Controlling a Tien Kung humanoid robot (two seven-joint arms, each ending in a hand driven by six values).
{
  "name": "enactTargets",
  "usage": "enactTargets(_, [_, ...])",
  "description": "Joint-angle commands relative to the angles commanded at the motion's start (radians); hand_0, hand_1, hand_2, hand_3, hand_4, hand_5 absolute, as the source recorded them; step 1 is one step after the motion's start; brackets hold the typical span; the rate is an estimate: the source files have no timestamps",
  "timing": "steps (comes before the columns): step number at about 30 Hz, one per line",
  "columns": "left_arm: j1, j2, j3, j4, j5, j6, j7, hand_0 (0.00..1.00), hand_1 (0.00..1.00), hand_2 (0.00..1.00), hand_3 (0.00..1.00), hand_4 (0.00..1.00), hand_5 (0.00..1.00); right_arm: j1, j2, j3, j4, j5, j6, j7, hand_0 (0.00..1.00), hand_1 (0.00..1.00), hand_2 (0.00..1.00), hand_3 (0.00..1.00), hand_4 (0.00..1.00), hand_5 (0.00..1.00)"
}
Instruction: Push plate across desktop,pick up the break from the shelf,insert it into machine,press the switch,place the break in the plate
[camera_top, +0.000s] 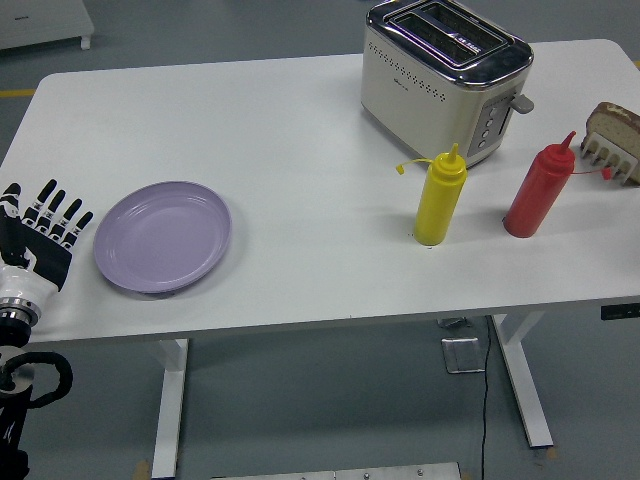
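A lilac plate (163, 236) lies on the left part of the white table (290, 130). My left hand (48, 225) is just left of the plate, fingers straight and spread, holding nothing, a small gap from the rim. A slice of bread (612, 124) stands in a small rack (609, 156) at the right edge. A cream two-slot toaster (442, 75) stands at the back right, its lever (521, 101) on the right end. My right hand is out of view.
A yellow squeeze bottle (441, 197) and a red squeeze bottle (539, 188) stand in front of the toaster, between it and the near edge. The table's near edge runs just below the plate.
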Motion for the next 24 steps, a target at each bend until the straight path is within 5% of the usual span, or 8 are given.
enactTargets(8, [-0.011, -0.005, 0.019, 0.009, -0.005, -0.004, 0.003, 0.889, 0.927, 0.995, 0.900, 0.654, 0.998, 0.055, -0.056, -0.098, -0.034, -0.286, -0.016, -0.047, 0.916, 0.869, 0.895, 0.897, 0.761, 0.320])
enactTargets(24, [-0.043, -0.034, 0.096, 0.042, -0.014, -0.008, 0.011, 0.889, 0.928, 0.995, 0.901, 0.658, 0.998, 0.153, -0.120, -0.282, -0.085, -0.765, 0.105, -0.194, 0.921, 0.875, 0.895, 0.899, 0.776, 0.338])
